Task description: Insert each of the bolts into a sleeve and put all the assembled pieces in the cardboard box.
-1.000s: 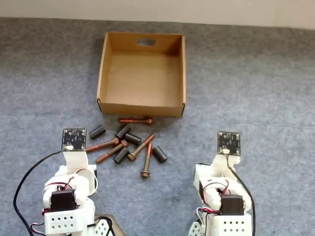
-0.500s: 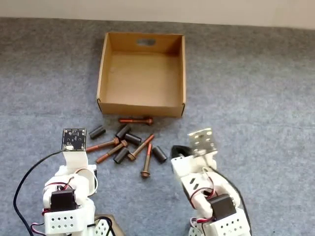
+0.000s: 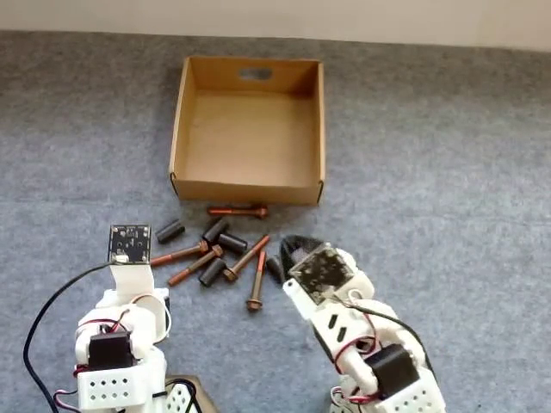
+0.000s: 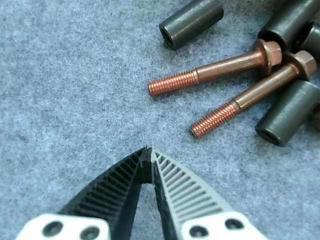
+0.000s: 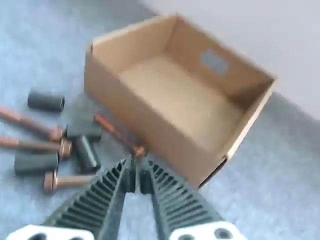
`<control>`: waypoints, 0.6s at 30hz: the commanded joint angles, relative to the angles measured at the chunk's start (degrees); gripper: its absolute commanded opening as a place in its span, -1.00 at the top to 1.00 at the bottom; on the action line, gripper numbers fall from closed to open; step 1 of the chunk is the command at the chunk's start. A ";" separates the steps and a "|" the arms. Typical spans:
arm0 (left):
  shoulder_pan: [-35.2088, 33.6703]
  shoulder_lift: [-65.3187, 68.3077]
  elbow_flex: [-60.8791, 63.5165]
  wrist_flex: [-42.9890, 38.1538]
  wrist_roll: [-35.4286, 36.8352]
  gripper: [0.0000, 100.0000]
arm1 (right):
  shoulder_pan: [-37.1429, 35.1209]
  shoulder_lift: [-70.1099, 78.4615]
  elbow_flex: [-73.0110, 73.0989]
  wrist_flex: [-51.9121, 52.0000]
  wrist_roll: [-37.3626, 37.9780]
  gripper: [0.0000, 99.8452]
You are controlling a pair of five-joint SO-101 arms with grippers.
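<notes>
Copper bolts [image 4: 220,70] and dark sleeves [image 4: 191,22] lie loose on the grey bench [image 4: 60,75] just ahead of my left fingers [image 4: 148,156], clenched empty, and beside my right fingers [image 5: 135,166], just starting to open, with the cardboard box [image 5: 150,131] beyond.

No legible text, label, number or sign found. Checked: box [image 3: 179,129], bolts [image 4: 220,67], sleeves [image 4: 191,22]. All surfaces plain; nothing readable to record.

A robotics lab or hobby bench: a left arm [image 3: 116,344] and right arm [image 3: 362,331] with bare wires [image 3: 43,320] on a grey felt-covered table [image 3: 448,172], loose bolts [image 3: 179,253], a cardboard box [image 3: 250,190], and a plain pale wall [image 3: 344,17] behind.
</notes>
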 commanded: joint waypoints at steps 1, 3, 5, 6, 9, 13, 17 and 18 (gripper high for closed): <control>-0.40 0.04 1.01 0.09 -0.18 0.98 | -0.48 6.46 -9.71 2.15 -2.99 0.71; -0.31 0.04 1.01 0.09 -0.18 0.98 | -1.19 14.02 -14.46 4.09 -5.01 0.69; -0.31 0.04 1.01 0.09 -0.18 0.98 | -2.68 22.73 -18.51 5.41 -6.86 0.69; -0.31 0.04 1.01 0.09 -0.18 0.98 | -3.47 27.21 -20.26 5.85 -7.56 0.69; -0.31 0.04 1.01 0.09 -0.18 0.98 | -5.23 38.64 -23.43 5.85 -8.00 0.70; -0.31 0.04 1.01 0.09 -0.18 0.98 | -5.85 48.40 -24.57 5.41 -7.91 0.70; -0.31 0.04 1.01 0.09 -0.18 0.98 | -5.85 54.64 -24.84 5.41 -8.09 0.70; -0.31 0.04 1.01 0.09 -0.18 0.98 | -5.85 55.96 -24.84 5.41 -8.18 0.70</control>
